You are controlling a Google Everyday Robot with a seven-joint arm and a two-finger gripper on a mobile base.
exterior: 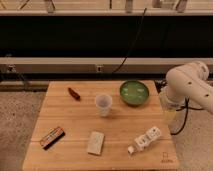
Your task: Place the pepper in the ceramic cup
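The pepper [74,93] is a small dark red slim thing lying on the far left part of the wooden table [75,120]. The ceramic cup [103,104] stands upright near the table's middle, to the right of the pepper and well apart from it. My white arm [187,85] comes in from the right. My gripper [169,115] hangs at the table's right edge, to the right of the green bowl and far from both pepper and cup. It holds nothing that I can see.
A green bowl [134,93] stands right of the cup at the back. A flat brown-black bar [52,137] lies front left, a pale packet [95,142] front centre, a white bottle [144,140] front right. A black cable [131,47] hangs behind the table.
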